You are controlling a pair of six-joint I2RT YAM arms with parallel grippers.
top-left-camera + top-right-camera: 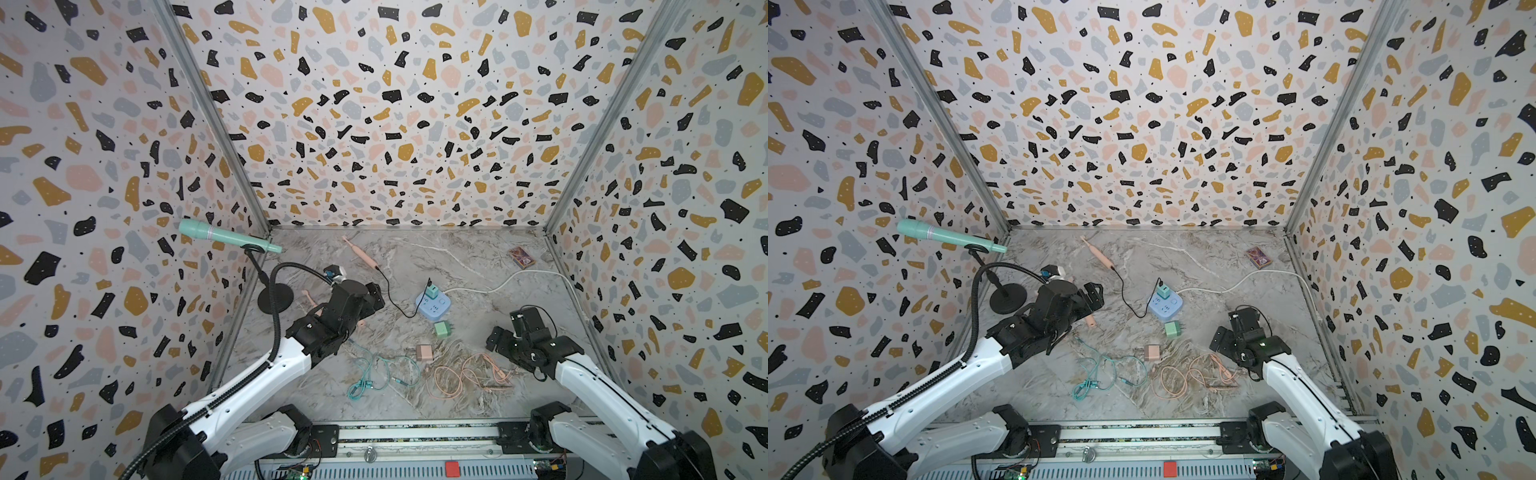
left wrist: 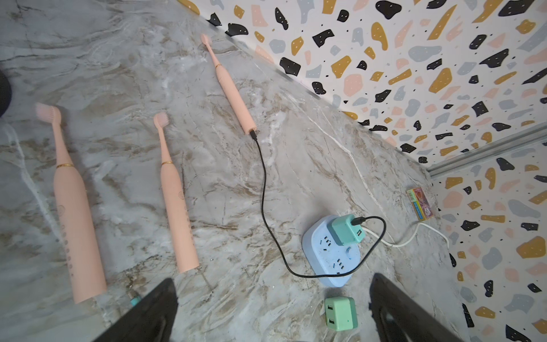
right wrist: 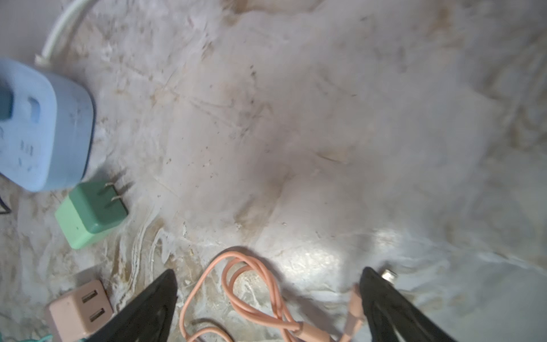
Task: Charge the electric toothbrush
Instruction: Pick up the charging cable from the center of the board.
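Three terrazzo-print walls (image 1: 395, 104) close in one marble-patterned desk (image 1: 457, 257). One mint microphone (image 1: 220, 235) on a black stand sits out to the side of the left end effector (image 2: 272, 279). That end effector's fingers are spread wide with nothing between them. The right end effector (image 3: 268, 271) is also spread and empty, above the pink cable (image 3: 236, 284), which may be one tangled lead or two.

One blue power strip (image 2: 322, 248) lies just ahead of the left end effector, its white cord (image 1: 511, 280) running toward the side wall.

There are three pink toothbrushes. The plugged toothbrush (image 2: 235, 97) lies farthest ahead of the left end effector, near the back wall, with a black cable (image 2: 263, 192) in its base. The middle toothbrush (image 2: 177, 213) and the nearest toothbrush (image 2: 75, 225) lie loose closer in.

There are three adapters. The teal adapter (image 2: 344, 229) sits in the strip and takes the black cable. The green adapter (image 2: 340, 312) lies loose near the left fingertips. The pink adapter (image 3: 78, 311) lies beside the right end effector.

One teal cable (image 1: 365, 374) lies between the two end effectors. One small printed box (image 1: 521, 257) lies far ahead of the right one.
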